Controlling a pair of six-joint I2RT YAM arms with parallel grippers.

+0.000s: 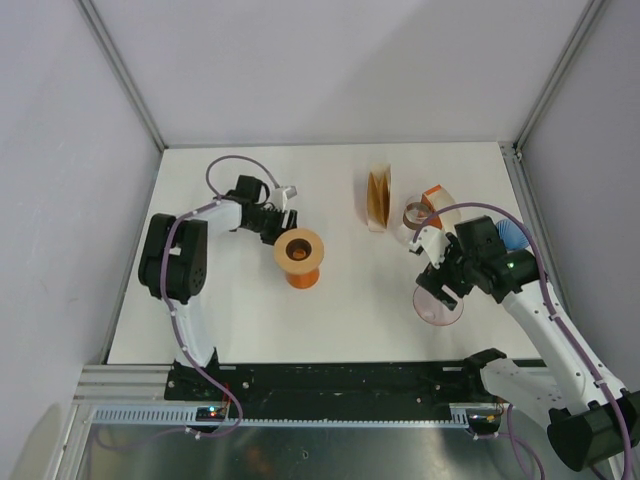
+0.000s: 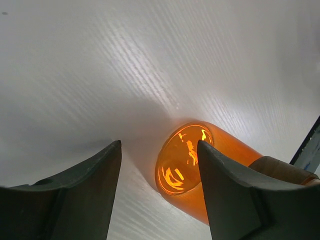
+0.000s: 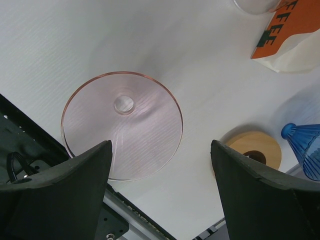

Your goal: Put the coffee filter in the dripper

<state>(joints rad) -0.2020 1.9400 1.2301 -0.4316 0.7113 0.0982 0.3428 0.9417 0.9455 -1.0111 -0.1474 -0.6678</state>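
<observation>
A white counter [image 1: 220, 320] is seen from above, and every place is given from the orange dripper [image 1: 301, 258], which is stood upright near the counter's middle, a tan top showing over its orange body. Whether that tan part is paper or a collar cannot be told.

The left tool [image 1: 284, 222] is held just behind and to the left of the dripper, close to its rim. Its fingers are spread apart and nothing is gripped between them; in the left wrist view the dripper's glowing orange base is framed in the gap.

The right tool [image 1: 441, 285] is held well to the right of the dripper. Its fingers are parted widely, nothing is grasped, and a flat pink disc [image 3: 122, 125] is seen lying on the counter under it.

The coffee filter [image 1: 379, 198] is found behind and to the right of the dripper, as brown papers stood on edge in a clear holder. An orange-labelled coffee bag [image 1: 432, 203] is placed farther right, and a blue glass cone [image 1: 512, 236] farther right still.
</observation>
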